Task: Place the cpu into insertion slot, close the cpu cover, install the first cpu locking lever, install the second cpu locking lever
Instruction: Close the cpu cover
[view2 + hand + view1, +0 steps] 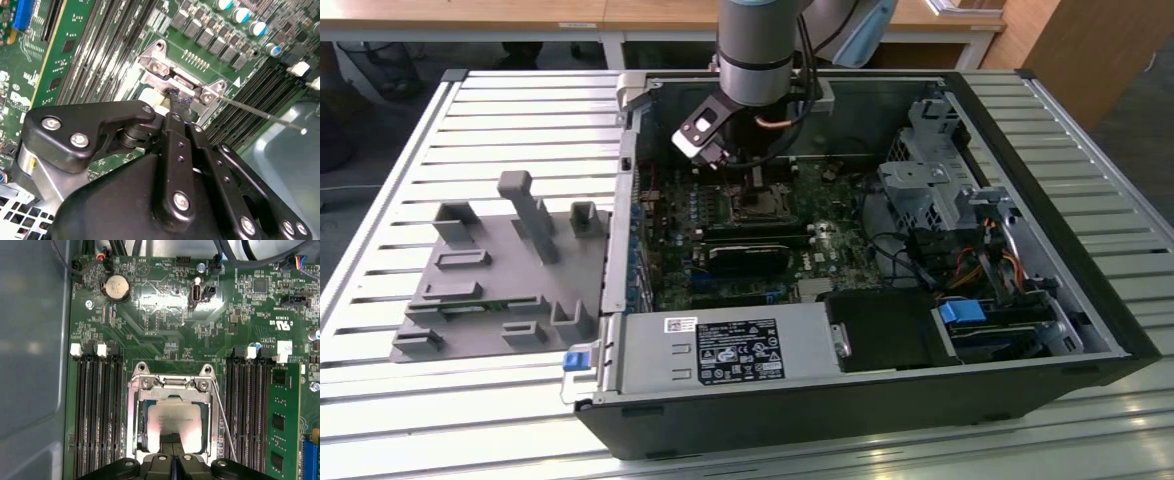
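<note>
My fingers [172, 436] are pressed together with nothing between them. Their tips are at the near edge of the cpu [175, 415] cover's metal frame. The cpu lies flat in the insertion slot [758, 207]. The cpu cover [136, 425] lies down around it, framing its silvery face. A thin wire lever [223, 425] angles away along one side of the cover. Memory slots [97, 410] flank the socket on the green board [165, 340], inside the open computer case [854, 420] on the slatted tabletop [400, 430].
</note>
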`<act>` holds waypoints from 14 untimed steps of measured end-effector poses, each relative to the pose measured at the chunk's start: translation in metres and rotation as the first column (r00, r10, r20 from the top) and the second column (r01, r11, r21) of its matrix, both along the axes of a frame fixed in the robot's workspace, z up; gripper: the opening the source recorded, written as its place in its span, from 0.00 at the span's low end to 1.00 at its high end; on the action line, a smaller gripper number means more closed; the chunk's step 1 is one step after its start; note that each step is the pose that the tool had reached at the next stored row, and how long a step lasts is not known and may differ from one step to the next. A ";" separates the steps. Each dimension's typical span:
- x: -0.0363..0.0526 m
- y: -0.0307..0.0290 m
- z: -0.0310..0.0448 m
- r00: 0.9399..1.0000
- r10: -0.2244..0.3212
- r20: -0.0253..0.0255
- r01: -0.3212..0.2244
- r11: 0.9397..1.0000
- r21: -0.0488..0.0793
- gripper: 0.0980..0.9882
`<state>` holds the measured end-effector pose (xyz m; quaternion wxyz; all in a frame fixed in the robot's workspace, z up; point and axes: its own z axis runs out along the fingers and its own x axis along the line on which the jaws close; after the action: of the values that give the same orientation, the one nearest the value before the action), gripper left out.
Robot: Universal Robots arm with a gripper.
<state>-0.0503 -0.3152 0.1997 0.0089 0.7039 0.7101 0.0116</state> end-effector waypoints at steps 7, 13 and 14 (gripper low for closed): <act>0.0055 0.0019 0.0029 1.000 0.000 0.001 0.000 1.000 0.001 0.01; 0.0001 0.0019 0.0063 1.000 0.003 0.008 -0.003 1.000 0.001 0.01; -0.0016 0.0019 0.0062 1.000 0.004 0.010 -0.004 1.000 0.001 0.01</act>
<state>-0.0519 -0.3133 0.2059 0.0124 0.7026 0.7113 0.0155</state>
